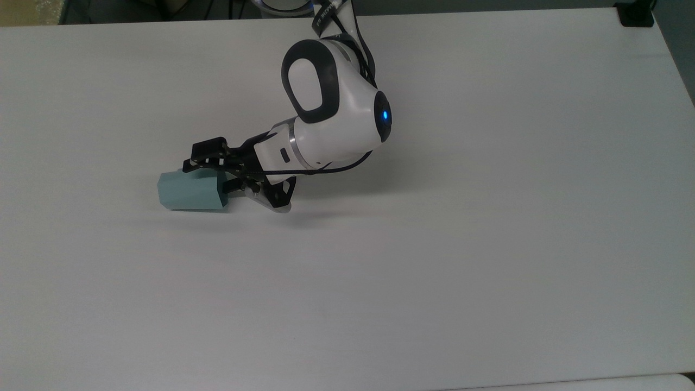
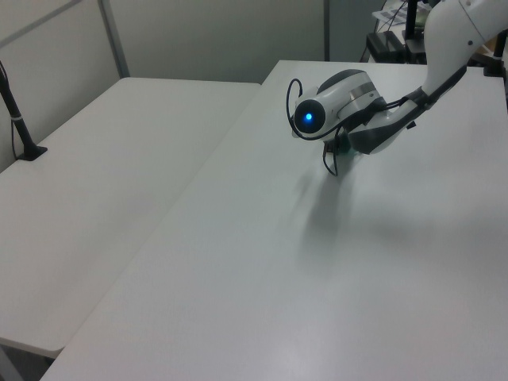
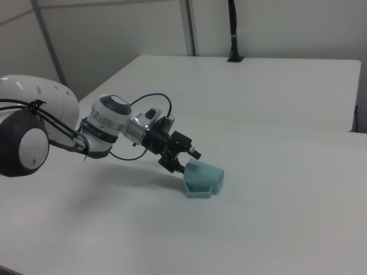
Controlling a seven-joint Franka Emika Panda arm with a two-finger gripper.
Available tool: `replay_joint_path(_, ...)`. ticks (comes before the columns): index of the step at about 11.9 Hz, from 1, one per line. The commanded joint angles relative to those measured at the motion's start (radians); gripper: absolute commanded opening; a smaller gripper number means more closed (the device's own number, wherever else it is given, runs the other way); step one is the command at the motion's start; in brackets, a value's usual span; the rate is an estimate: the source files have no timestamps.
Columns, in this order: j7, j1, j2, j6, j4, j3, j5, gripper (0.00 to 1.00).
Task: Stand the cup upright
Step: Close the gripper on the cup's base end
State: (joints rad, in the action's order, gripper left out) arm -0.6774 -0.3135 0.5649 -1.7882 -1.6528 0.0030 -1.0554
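The pale teal cup [image 1: 189, 191] lies on its side on the white table [image 1: 434, 244], its mouth facing the top view's right. In the right view the cup [image 3: 207, 176] shows its open mouth toward the arm. My gripper [image 1: 209, 177] is open and tilted low at the cup's rim. One finger [image 1: 191, 164] reaches along the cup's far side wall. The other finger [image 1: 228, 189] sits at the mouth. In the right view the gripper [image 3: 184, 161] hovers just above the rim. I cannot tell whether the fingers touch the cup. In the left view the arm's wrist [image 2: 341, 103] hides most of the cup.
A black clamp [image 1: 634, 14] sits at the table's far right corner in the top view. A second white table [image 2: 103, 182] adjoins on the left view's left, with a black post [image 2: 17, 111] on it. Dark equipment [image 2: 401, 44] stands beyond the table.
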Motion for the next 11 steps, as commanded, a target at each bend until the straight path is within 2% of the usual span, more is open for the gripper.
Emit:
replay_joint_path(1,-0.019,0.027,0.003,-0.019,0.01,0.017,-0.025,0.92)
replay_joint_path(2,-0.019,0.031,0.003,-0.032,0.01,0.017,-0.028,0.81)
replay_joint_path(4,-0.019,0.033,0.003,-0.045,0.01,0.017,-0.029,0.37)
replay_joint_path(5,-0.019,0.034,0.003,-0.046,0.01,0.017,-0.028,0.2)
replay_joint_path(6,-0.016,0.039,0.003,-0.046,0.008,0.018,-0.029,0.1)
replay_joint_path(9,-0.013,0.045,0.01,-0.045,-0.008,0.017,-0.047,0.0)
replay_joint_path(11,-0.011,0.048,0.026,-0.043,-0.03,0.017,-0.081,0.0)
